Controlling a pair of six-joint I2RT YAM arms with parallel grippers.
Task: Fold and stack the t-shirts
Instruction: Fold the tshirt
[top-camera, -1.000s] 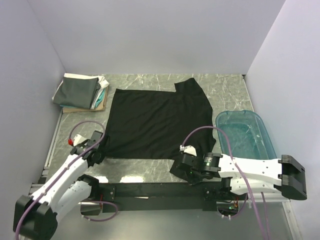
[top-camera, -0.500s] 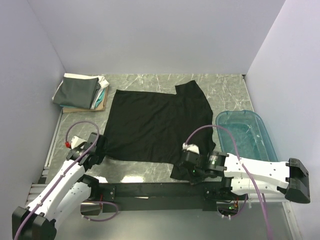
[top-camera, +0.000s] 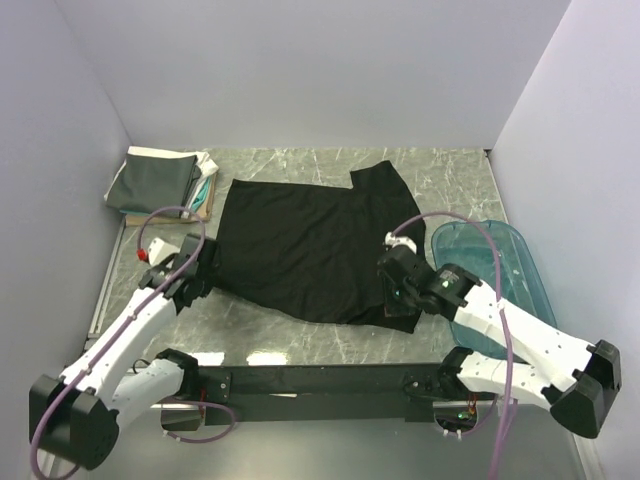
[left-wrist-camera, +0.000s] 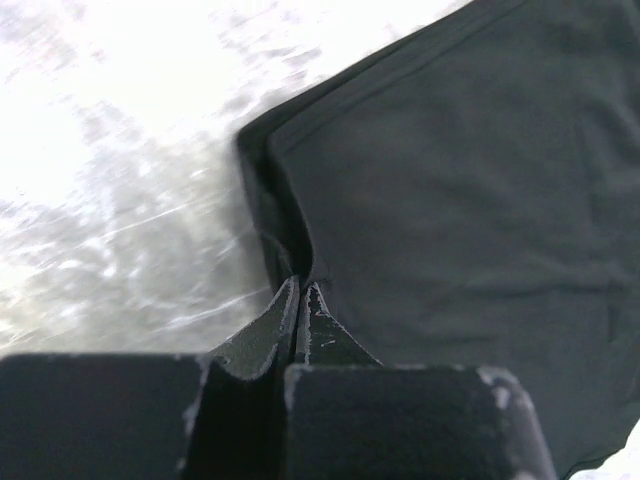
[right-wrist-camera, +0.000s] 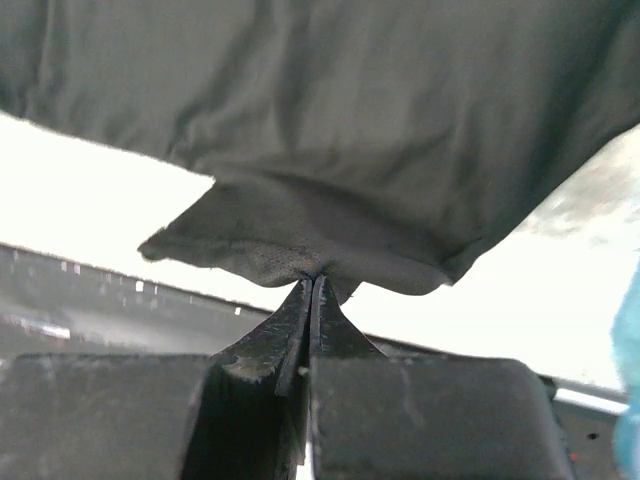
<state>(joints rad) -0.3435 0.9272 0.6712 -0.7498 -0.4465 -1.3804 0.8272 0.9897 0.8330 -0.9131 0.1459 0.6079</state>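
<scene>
The black t-shirt (top-camera: 310, 245) lies spread on the marble table, its near part lifted and drawn toward the back. My left gripper (top-camera: 207, 268) is shut on the shirt's near left corner; the left wrist view shows the pinched hem (left-wrist-camera: 285, 240) at the tips of my left gripper (left-wrist-camera: 300, 285). My right gripper (top-camera: 398, 293) is shut on the near right corner, and the right wrist view shows cloth (right-wrist-camera: 330, 120) hanging from the tips of my right gripper (right-wrist-camera: 312, 277). A stack of folded shirts (top-camera: 160, 183), dark grey on top with white, teal and tan beneath, sits at the back left.
A translucent teal plastic tub (top-camera: 495, 275) stands at the right, close behind my right arm. Grey walls close in the table at the back and both sides. A black rail (top-camera: 310, 380) runs along the near edge.
Both grippers have lifted the shirt's near corners and carried them away from the near edge toward the back. The near hem has left the table edge.
</scene>
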